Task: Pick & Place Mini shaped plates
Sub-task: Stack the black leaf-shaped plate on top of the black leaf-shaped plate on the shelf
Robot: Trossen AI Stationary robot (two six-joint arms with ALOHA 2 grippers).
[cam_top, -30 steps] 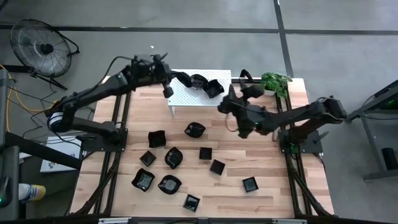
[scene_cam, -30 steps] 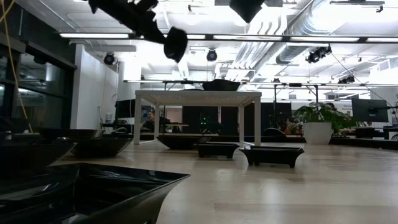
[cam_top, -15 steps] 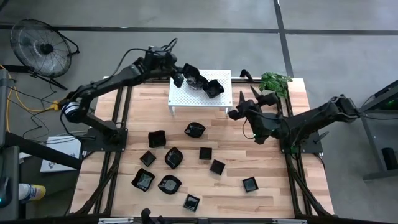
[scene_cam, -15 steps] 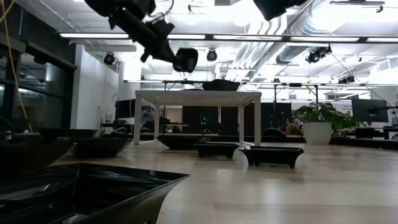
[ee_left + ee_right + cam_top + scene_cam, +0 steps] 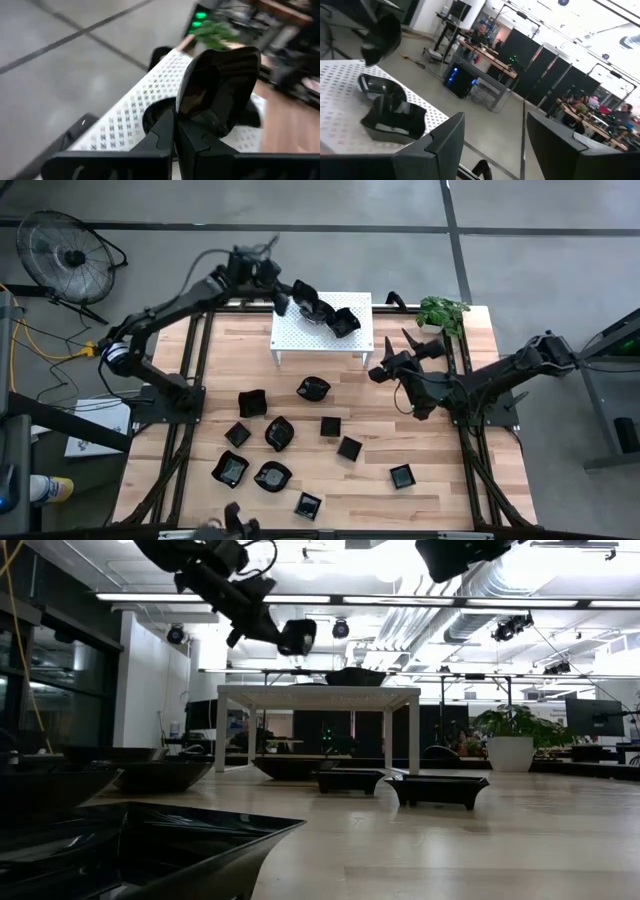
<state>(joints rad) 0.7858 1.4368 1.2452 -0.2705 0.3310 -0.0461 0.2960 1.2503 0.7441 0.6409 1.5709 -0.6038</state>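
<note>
— Fingers first: how do they stand?

— Left gripper (image 5: 175, 131) has its dark fingers pressed on the rim of a glossy black mini plate (image 5: 220, 87), which rises just beyond the tips, above the white perforated raised stand (image 5: 300, 337). Right gripper (image 5: 397, 352) hangs off that stand's right end, its fingers (image 5: 440, 145) spread wide with nothing between them.

— What lies around the held plate?

— Directly under it, two more glossy black dishes (image 5: 335, 318) sit on the stand, touching each other, so they crowd the spot below the tips. A green potted plant (image 5: 443, 310) stands at the table corner, beyond the right gripper. Farther out, the remaining black dishes (image 5: 272, 432) are scattered over the light wooden table (image 5: 420, 450), well apart from both grippers.

— And against half a second ago?

— Little: the left gripper has eased slightly to the left with the plate, the right arm has drawn back a touch. Dishes on the table lie as before.
</note>
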